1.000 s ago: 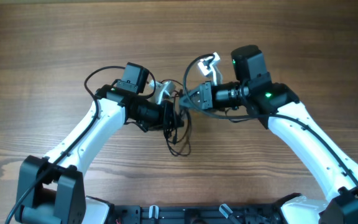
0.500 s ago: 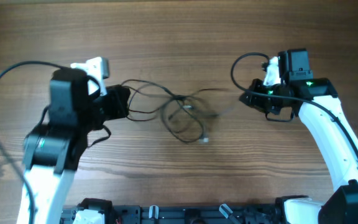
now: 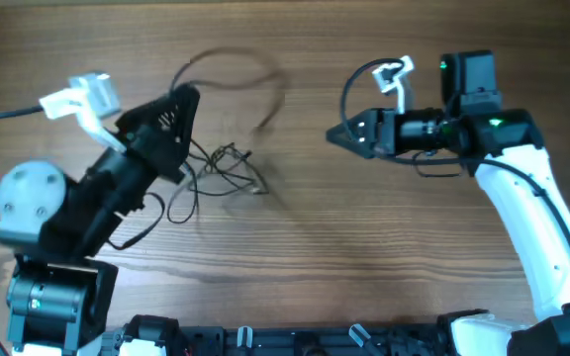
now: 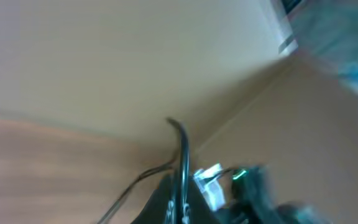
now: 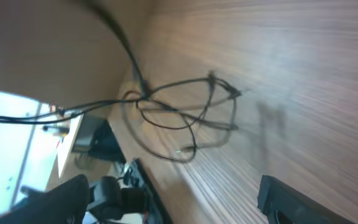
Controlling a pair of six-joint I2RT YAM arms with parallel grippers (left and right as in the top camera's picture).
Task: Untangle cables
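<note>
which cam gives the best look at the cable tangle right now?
Right wrist: the cables sit mid-frame and large, and individual loops can be traced despite some blur. Overhead shows the whole tangle but small, with one strand smeared by motion. Left wrist catches only a blurred strand or two.
</note>
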